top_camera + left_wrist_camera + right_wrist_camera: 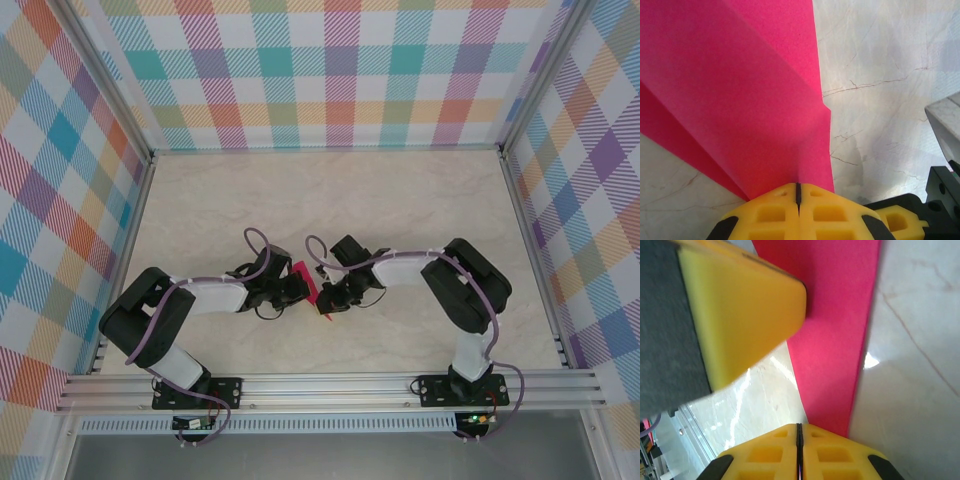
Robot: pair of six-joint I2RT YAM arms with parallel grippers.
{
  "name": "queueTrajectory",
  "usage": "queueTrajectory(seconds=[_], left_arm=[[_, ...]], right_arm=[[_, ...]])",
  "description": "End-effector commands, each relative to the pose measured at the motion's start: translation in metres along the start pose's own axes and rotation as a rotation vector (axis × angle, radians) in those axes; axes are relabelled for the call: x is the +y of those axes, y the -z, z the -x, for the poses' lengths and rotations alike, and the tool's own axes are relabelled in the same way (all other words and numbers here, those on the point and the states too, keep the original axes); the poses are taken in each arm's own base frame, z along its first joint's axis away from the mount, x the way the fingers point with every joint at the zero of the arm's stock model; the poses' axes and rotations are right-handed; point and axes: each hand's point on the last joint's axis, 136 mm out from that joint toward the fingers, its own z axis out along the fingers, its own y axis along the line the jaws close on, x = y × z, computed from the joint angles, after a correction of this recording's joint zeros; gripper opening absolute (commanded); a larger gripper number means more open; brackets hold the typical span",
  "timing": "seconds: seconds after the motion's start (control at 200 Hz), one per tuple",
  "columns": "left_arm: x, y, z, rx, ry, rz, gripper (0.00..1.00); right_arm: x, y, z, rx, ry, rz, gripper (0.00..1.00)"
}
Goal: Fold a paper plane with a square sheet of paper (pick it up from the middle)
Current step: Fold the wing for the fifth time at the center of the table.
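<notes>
Left fingers (770, 215), right fingers (770, 455), pressing folded paper (730, 100)

Pale marble-patterned desk (400, 200), pastel plaid walls (340, 70) on three sides, aluminium frame rail (330, 385) along the near edge, even light
</notes>
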Motion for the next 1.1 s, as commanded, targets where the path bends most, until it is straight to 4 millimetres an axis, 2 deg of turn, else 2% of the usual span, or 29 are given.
queueTrajectory(seconds=[0.0, 0.275, 0.395, 0.495, 0.61, 0.695, 0.95, 1.095], left_arm=[[0.034, -0.004, -0.007, 0.012, 0.018, 0.151, 0.01], [0.036, -0.004, -0.006, 0.010, 0.017, 0.169, 0.01], [0.033, -0.004, -0.006, 0.013, 0.016, 0.159, 0.01], [0.029, -0.004, -0.005, 0.013, 0.008, 0.147, 0.01], [0.026, -0.004, -0.003, 0.013, 0.006, 0.139, 0.01], [0.025, -0.004, -0.003, 0.013, 0.004, 0.136, 0.01], [0.023, -0.005, -0.004, 0.020, 0.009, 0.123, 0.01], [0.018, -0.004, -0.002, 0.018, 0.000, 0.111, 0.01]], right_arm=[[-0.024, 0.000, -0.045, 0.121, -0.095, -0.047, 0.09], [-0.034, 0.008, -0.078, 0.146, -0.150, -0.047, 0.09], [-0.033, 0.017, -0.079, 0.120, -0.149, -0.053, 0.09], [-0.021, 0.027, -0.065, 0.068, -0.108, -0.048, 0.09], [0.000, 0.042, -0.038, -0.017, -0.041, -0.024, 0.10], [0.011, 0.045, -0.020, -0.056, -0.010, -0.008, 0.10], [0.018, 0.030, 0.019, -0.073, -0.013, 0.019, 0.10], [0.009, 0.016, 0.026, -0.048, -0.039, 0.013, 0.10]])
